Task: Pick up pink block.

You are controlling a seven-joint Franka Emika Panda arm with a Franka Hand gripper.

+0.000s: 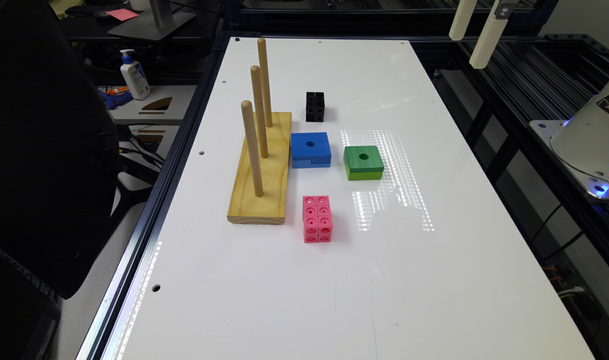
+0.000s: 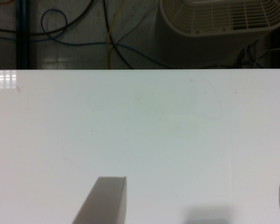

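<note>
One pink block (image 1: 317,218) on table (image 1: 434,280), untouched

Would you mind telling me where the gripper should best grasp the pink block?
Probably across the two long sides of the pink block, near mid-length, coming from above. It lies flat and elongated on the table, apart from the wooden peg base, so both sides look free.

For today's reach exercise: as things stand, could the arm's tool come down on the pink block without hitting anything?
Probably yes. The pink block stands alone on the white table, apart from the wooden peg board and the green block, with nothing above it.
</note>
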